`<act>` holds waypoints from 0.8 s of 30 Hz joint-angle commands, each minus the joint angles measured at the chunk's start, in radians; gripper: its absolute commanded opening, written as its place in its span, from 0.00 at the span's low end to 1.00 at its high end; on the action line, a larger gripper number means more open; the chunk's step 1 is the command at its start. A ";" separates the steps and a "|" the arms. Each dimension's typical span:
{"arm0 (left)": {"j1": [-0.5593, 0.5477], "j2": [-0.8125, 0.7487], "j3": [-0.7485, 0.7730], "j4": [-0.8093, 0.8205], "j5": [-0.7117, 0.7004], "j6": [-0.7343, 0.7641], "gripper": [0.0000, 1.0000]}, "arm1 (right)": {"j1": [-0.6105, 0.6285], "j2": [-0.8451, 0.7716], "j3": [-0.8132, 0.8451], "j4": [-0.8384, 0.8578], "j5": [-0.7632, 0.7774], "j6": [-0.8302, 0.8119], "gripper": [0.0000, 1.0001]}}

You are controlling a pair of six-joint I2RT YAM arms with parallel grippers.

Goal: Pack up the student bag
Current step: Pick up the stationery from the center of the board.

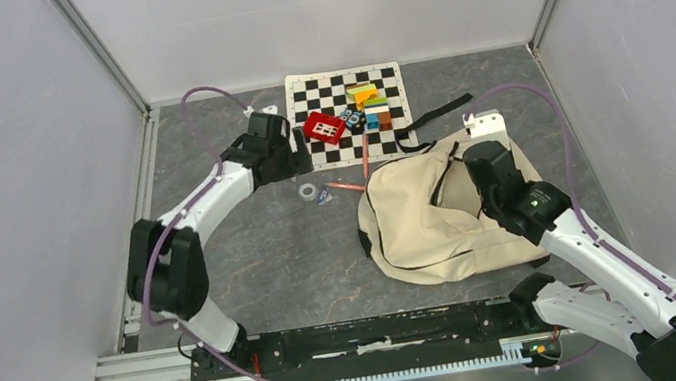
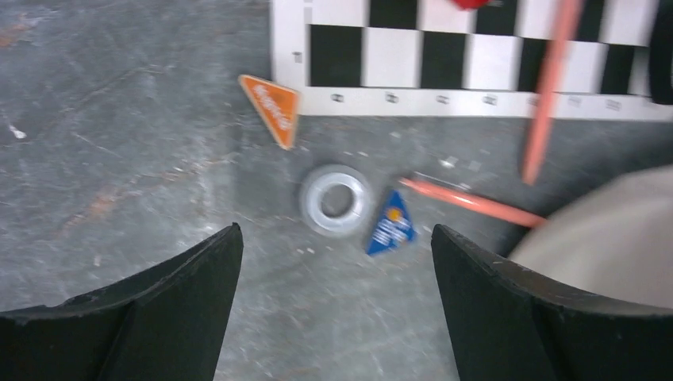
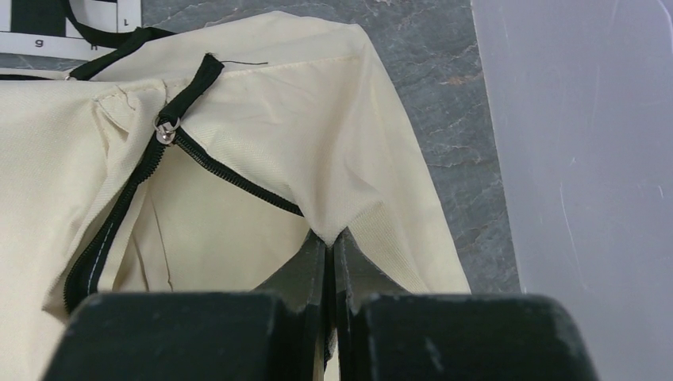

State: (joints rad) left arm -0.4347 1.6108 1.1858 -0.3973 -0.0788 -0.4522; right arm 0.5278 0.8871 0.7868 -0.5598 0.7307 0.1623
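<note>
The student bag [image 1: 424, 218] is a cream backpack with black zipper and trim, lying right of centre. My right gripper [image 1: 477, 158] is shut on a fold of the bag's cream fabric [image 3: 329, 235] near its top edge. The black zipper [image 3: 119, 214] runs to the left of the pinch, with its metal pull [image 3: 165, 133] at the upper end. My left gripper [image 2: 336, 230] hangs open and holds nothing, just short of a clear tape ring [image 2: 336, 200]. A corner of the bag [image 2: 611, 238] shows at its right.
A chessboard mat [image 1: 355, 147] at the back carries a red block [image 1: 325, 128] and several coloured blocks [image 1: 370, 105]. Beside the ring lie a blue triangle [image 2: 391, 225], an orange triangle [image 2: 272, 107] and two orange pencils [image 2: 476, 202]. Grey walls enclose three sides.
</note>
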 commanded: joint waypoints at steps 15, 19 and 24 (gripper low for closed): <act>0.074 0.503 0.456 -0.184 -0.116 0.136 0.64 | -0.006 -0.067 -0.013 0.058 -0.050 0.013 0.00; 0.075 0.513 0.448 -0.187 -0.119 0.130 0.59 | -0.006 -0.068 -0.019 0.057 -0.052 0.015 0.00; 0.074 0.505 0.425 -0.185 -0.124 0.129 0.57 | -0.006 -0.057 -0.027 0.064 -0.064 0.021 0.00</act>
State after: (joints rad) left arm -0.3660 2.1277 1.6043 -0.5835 -0.1818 -0.3573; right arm 0.5270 0.8421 0.7670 -0.5541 0.6643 0.1688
